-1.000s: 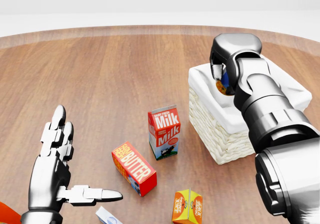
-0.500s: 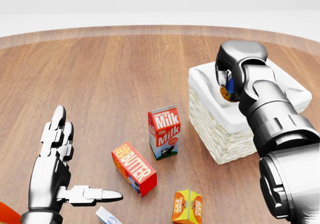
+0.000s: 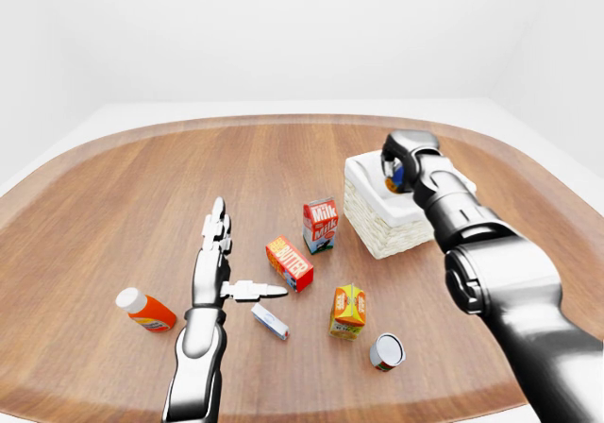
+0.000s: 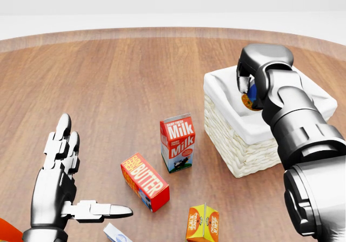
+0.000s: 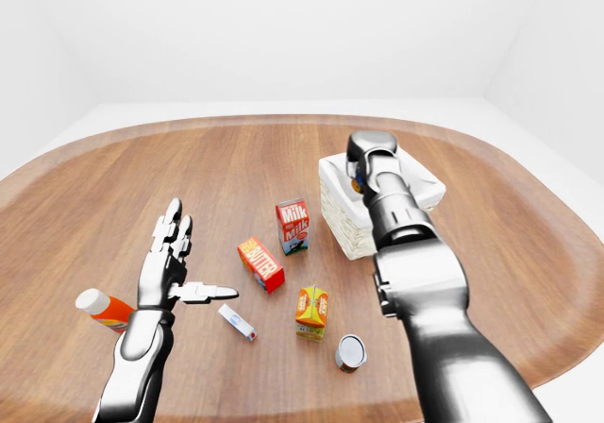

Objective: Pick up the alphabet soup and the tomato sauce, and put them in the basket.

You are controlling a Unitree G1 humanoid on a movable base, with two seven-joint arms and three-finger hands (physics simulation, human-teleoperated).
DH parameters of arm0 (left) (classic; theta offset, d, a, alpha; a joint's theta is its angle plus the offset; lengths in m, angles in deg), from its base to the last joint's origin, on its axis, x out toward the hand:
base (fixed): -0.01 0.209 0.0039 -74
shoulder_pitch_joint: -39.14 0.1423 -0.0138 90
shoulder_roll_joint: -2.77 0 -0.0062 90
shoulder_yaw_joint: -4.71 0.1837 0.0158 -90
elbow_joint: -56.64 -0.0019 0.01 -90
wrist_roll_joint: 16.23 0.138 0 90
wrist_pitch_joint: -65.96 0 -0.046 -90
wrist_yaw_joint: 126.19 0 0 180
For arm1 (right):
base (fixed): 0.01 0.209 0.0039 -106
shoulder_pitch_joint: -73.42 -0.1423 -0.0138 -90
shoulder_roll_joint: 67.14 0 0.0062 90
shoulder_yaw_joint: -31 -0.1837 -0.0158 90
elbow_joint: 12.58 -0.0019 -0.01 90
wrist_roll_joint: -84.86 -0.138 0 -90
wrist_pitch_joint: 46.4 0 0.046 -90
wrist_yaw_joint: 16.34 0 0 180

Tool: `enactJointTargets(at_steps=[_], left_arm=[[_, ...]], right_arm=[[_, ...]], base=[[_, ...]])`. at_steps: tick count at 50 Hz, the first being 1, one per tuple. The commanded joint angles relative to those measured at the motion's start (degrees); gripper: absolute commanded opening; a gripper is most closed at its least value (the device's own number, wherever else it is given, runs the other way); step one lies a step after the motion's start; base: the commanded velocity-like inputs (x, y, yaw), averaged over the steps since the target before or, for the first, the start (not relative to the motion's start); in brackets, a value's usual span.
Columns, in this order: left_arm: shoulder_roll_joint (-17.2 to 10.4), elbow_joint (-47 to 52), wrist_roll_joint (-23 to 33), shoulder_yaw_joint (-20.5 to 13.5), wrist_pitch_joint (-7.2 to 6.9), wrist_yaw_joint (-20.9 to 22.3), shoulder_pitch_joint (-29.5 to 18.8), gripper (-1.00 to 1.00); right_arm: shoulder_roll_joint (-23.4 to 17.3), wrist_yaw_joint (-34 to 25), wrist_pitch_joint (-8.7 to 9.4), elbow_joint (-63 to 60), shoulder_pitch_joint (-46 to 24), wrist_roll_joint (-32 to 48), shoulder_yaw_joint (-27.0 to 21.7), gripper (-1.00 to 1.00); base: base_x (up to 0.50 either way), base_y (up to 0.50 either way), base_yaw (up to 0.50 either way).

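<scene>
My right hand (image 4: 246, 93) reaches into the white-lined wicker basket (image 4: 230, 145) at the right of the head view. Its fingers are shut on a blue and orange can (image 4: 250, 100), which is mostly hidden by the hand and held inside the basket's opening. A second can (image 3: 386, 351), with a silver top and a red side, lies on the wooden table at the bottom of the left-eye view. My left hand (image 4: 89, 172) hovers open at the lower left with its fingers spread and its thumb pointing right. It holds nothing.
A milk carton (image 4: 177, 142) stands left of the basket, with a butter box (image 4: 144, 181) and an orange juice carton (image 4: 203, 223) below it. A small white box (image 3: 270, 320) and an orange bottle (image 3: 146, 311) lie near my left hand.
My right hand has shifted slightly right and a little lower over the basket, still holding the can. The left hand and the objects on the table have stayed put.
</scene>
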Motion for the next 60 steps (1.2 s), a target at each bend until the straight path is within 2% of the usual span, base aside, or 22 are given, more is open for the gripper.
enactJointTargets(at_steps=[1, 2, 30, 38, 52, 60], left_arm=[[0.1, 0.7, -0.3, -0.4, 0.00, -0.4, 0.0, 1.00], [0.1, 0.7, -0.3, -0.4, 0.00, -0.4, 0.0, 1.00], [0.1, 0.7, -0.3, -0.4, 0.00, -0.4, 0.0, 1.00], [0.1, 0.7, -0.3, -0.4, 0.00, -0.4, 0.0, 1.00], [0.1, 0.7, -0.3, -0.4, 0.00, -0.4, 0.0, 1.00], [0.1, 0.7, -0.3, -0.4, 0.00, -0.4, 0.0, 1.00]], right_arm=[[-0.1, 0.5, 0.00, -0.8, -0.3, -0.2, 0.5, 0.32], [0.0, 0.5, 0.00, -0.8, -0.3, -0.2, 0.5, 1.00], [-0.1, -0.1, 0.00, -0.8, -0.9, 0.2, 0.7, 1.00], [-0.2, 1.2, 0.00, -1.1, -1.9, -2.0, -0.4, 1.00], [0.2, 4.8, 0.00, -1.8, -3.8, -15.0, -4.4, 1.00], [0.1, 5.3, 0.00, -1.8, -3.5, -19.3, -3.8, 1.00]], base=[[0.00, 0.00, 0.00], [0.00, 0.00, 0.00], [0.00, 0.00, 0.00], [0.00, 0.00, 0.00], [0.00, 0.00, 0.00], [0.00, 0.00, 0.00]])
